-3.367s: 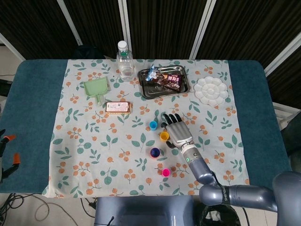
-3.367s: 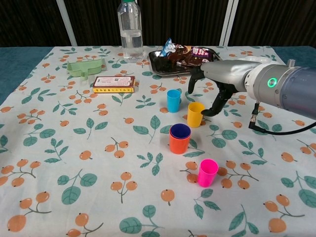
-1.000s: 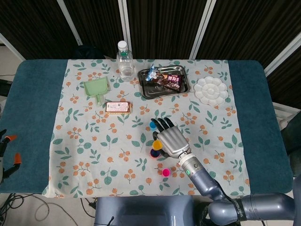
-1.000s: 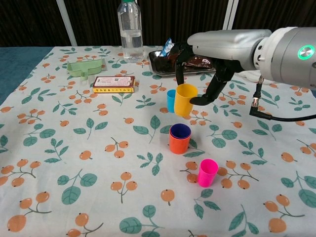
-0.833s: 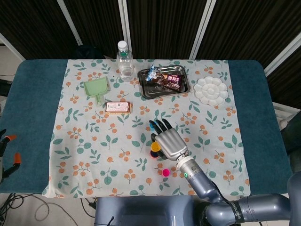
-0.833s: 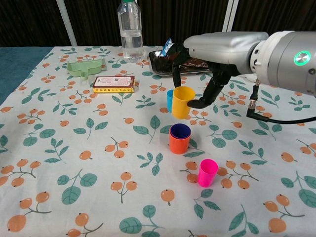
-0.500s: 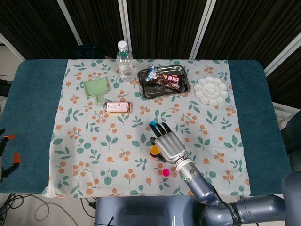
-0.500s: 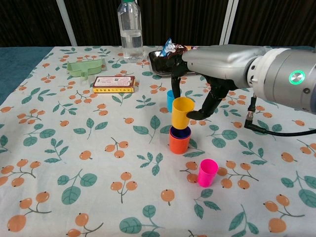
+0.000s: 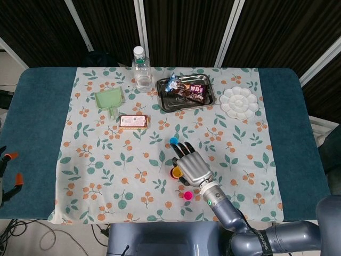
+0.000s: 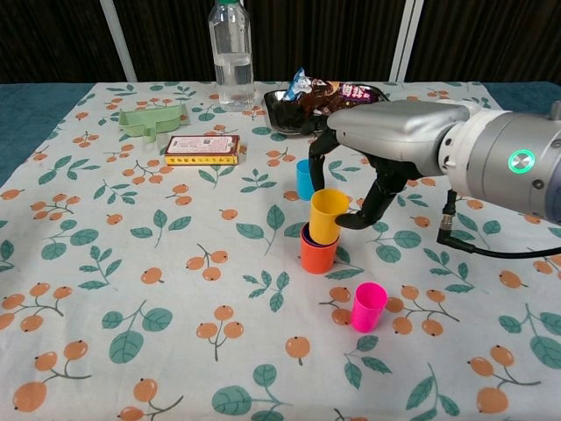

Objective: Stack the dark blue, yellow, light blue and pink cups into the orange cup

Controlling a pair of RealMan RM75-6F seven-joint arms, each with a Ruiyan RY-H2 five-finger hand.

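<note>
My right hand (image 10: 368, 167) (image 9: 193, 168) grips the yellow cup (image 10: 326, 215) (image 9: 177, 172) between thumb and fingers. The cup is tilted, with its base lowered into the orange cup (image 10: 317, 256) at the middle of the cloth. The dark blue cup sits nested inside the orange one and is mostly hidden. Just behind stands the light blue cup (image 10: 304, 180) (image 9: 173, 141), upright. The pink cup (image 10: 368, 305) (image 9: 187, 195) stands alone nearer the front edge. My left hand shows only at the far left edge of the head view.
At the back are a water bottle (image 10: 231, 53), a green scoop (image 10: 153, 120), an orange-edged box (image 10: 202, 149) and a metal tray (image 10: 273, 101) with snack packets. A white palette (image 9: 240, 103) lies at the far right.
My right hand has carried the yellow cup from the table up, left and then down, so that it now sits in the orange cup's mouth.
</note>
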